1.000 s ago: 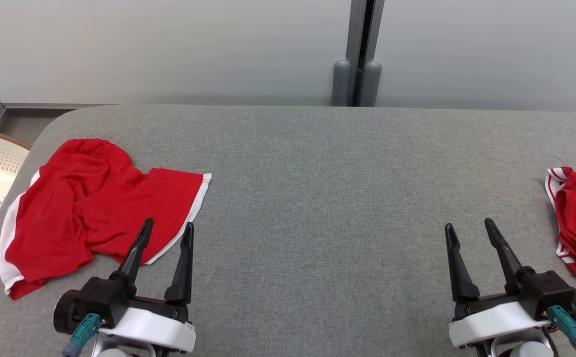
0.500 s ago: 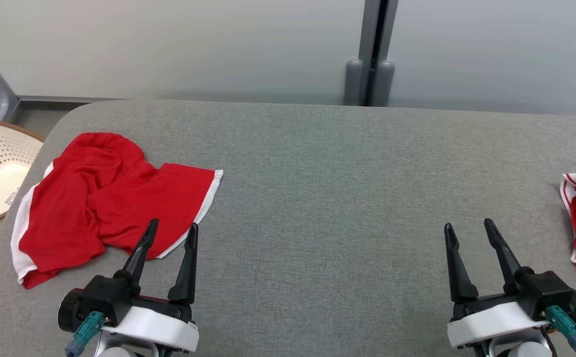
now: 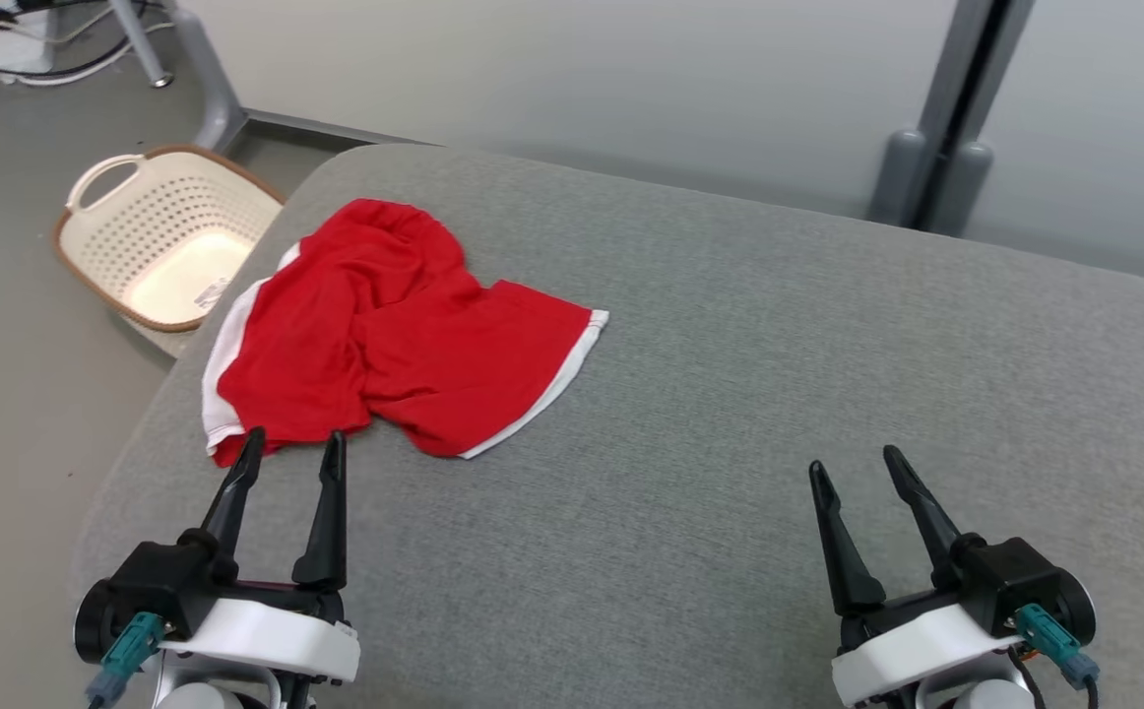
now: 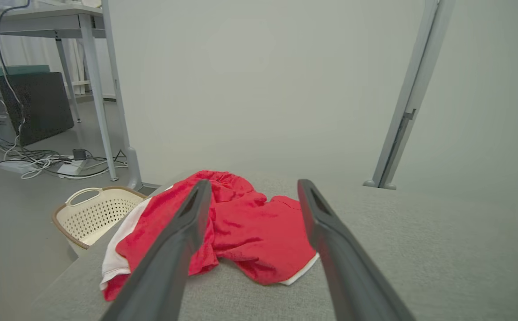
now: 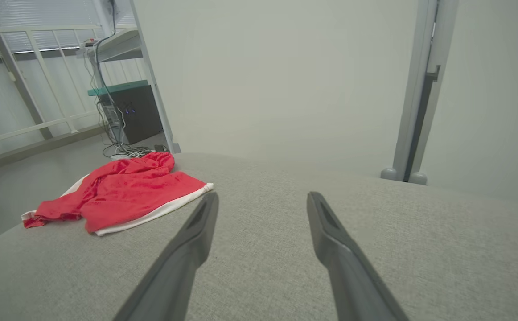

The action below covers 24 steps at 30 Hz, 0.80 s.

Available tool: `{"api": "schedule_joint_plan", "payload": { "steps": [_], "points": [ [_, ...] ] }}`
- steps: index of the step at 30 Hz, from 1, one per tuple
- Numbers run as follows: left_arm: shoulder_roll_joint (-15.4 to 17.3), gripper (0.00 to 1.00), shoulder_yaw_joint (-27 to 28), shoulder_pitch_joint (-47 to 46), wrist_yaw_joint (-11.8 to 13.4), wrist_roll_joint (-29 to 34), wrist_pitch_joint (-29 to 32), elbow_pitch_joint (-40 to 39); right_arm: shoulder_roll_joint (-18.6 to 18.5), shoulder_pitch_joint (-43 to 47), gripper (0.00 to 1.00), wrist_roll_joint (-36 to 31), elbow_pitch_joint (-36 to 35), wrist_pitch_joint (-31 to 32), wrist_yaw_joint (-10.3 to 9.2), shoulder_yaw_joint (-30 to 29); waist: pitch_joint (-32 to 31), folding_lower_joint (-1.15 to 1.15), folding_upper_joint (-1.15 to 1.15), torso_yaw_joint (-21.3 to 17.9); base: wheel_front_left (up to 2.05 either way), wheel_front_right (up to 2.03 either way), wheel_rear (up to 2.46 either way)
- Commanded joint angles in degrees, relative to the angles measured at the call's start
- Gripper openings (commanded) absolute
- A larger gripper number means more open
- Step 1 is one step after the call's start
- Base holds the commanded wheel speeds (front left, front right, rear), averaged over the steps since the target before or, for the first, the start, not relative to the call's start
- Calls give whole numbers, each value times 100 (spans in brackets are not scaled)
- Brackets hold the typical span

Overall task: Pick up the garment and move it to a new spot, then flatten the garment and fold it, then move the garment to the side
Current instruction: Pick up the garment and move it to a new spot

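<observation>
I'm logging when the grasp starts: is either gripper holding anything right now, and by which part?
Nothing is held. The left gripper is open, fingers pointing at the red shorts; the right gripper is open over the grey table.

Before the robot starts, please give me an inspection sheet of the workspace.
Surface: grey fabric table with rounded corners; no stains seen.
Job's things: red shorts with white trim, crumpled and unfolded, lying on the table's left part near its edge.
Clutter: cream basket on the floor beside the table's left corner; its inside looks empty apart from a label.
Claws: left claw open, holding nothing, pointing at the near edge of the shorts; right claw open, holding nothing, over bare table.
Cables: loose cables on the floor under a desk.
Surroundings: pale wall, grey post, dark computer case.
</observation>
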Motion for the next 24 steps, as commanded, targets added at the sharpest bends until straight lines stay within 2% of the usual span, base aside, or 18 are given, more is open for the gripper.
{"api": "schedule_joint_plan", "payload": {
  "steps": [1, 8, 13, 17, 24],
  "points": [
    [16, 100, 85, -28, 3, 35, 2, 12, -9, -56, 100, 46, 41, -9, -11, 38, -23, 0, 0, 356, 0, 0, 0],
    [17, 100, 525, 77, 35, 93, 2, 52, -11, -77, 100, 184, 208, -9, -11, 226, -142, 0, 0, 800, 0, 0, 0],
    [11, 100, 665, 127, 20, 239, 2, 4, -15, -161, 100, 181, 302, -9, -11, 348, -114, 0, 0, 829, 0, 0, 0],
    [17, 100, 683, 108, 15, 103, 2, 38, -12, -216, 100, 164, 342, -9, -11, 353, -109, 0, 0, 824, 0, 0, 0],
    [13, 100, 907, -69, 3, 57, 2, 143, -13, -203, 100, 94, 283, -9, -11, 224, 41, 0, 0, 652, 0, 0, 0]
  ]
}}
